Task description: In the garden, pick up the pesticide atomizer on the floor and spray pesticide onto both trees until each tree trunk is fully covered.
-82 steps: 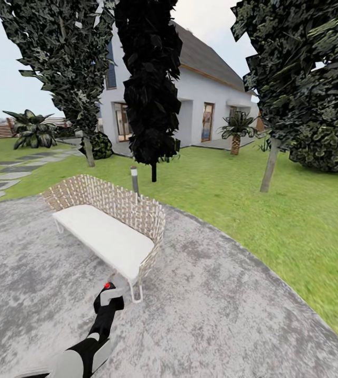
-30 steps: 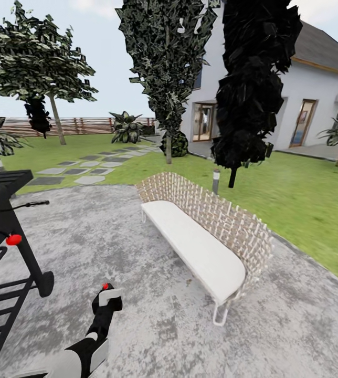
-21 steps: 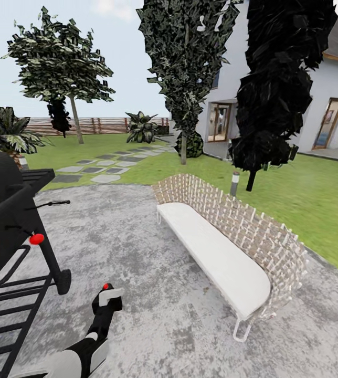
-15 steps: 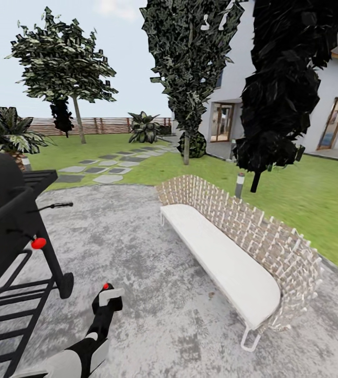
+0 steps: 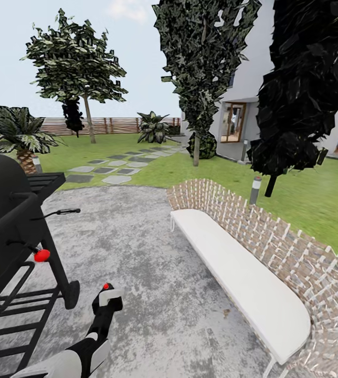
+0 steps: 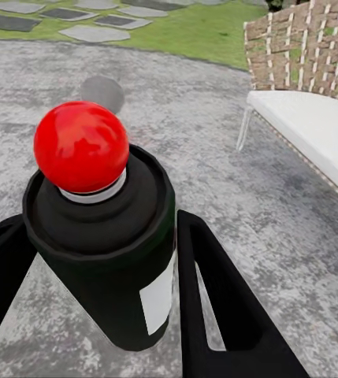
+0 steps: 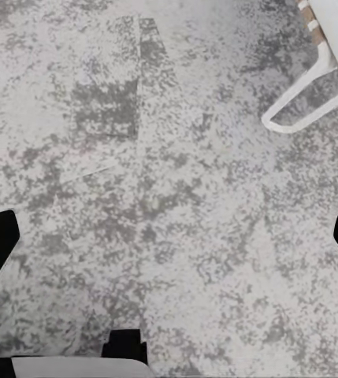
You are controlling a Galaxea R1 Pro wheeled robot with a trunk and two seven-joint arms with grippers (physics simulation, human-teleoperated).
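Bench [image 5: 242,273] nearer; atomizer [image 6: 105,236] between jaws

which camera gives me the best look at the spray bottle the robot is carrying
The left wrist view: the atomizer sits close up between the left gripper's fingers, red tip, black body and white label all plain. The head view shows it small and far, above the left arm. The right wrist view looks down at paving.

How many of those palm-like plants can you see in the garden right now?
2: one palm-like plant stands at the left behind the black grill, another grows by the wooden fence. Others may be hidden behind trees.
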